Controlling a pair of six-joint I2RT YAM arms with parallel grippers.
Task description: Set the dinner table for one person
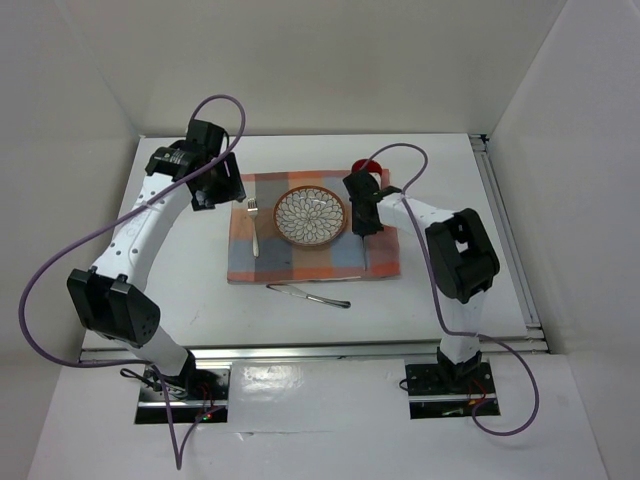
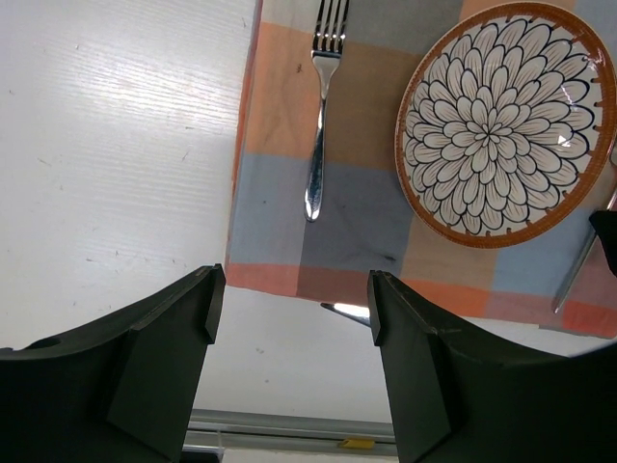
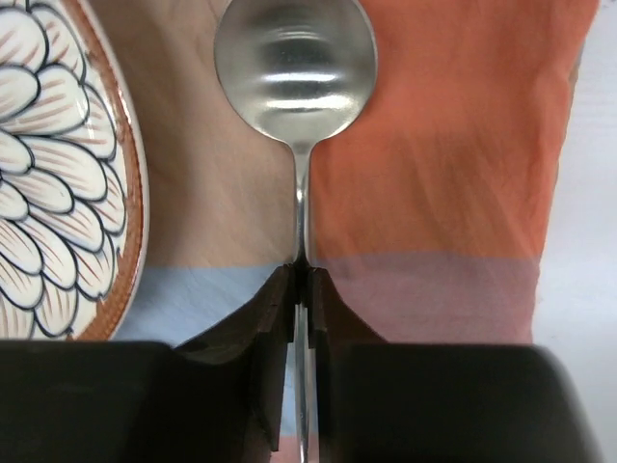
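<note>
Clamping the thin handle of a polished steel spoon (image 3: 296,72), the right jaws are pressed together on it. The spoon's bowl points away from the wrist over the orange, blue and grey checkered cloth placemat (image 3: 453,145) — just beside the rim of the round ceramic plate with a black-and-white petal pattern and a rust-brown edge (image 3: 58,174). Whether the spoon touches the cloth cannot be told. The plate sits mid-placemat, and a steel fork (image 2: 320,116) lies on the cloth at its left, apart from it. The left jaws stand wide apart with nothing between them, raised near the placemat's left side. A steel table knife (image 1: 310,295) lies on the large flat white table (image 1: 280,150) just beside the placemat's near edge — the table carries everything and has a metal rail along its near side.
</note>
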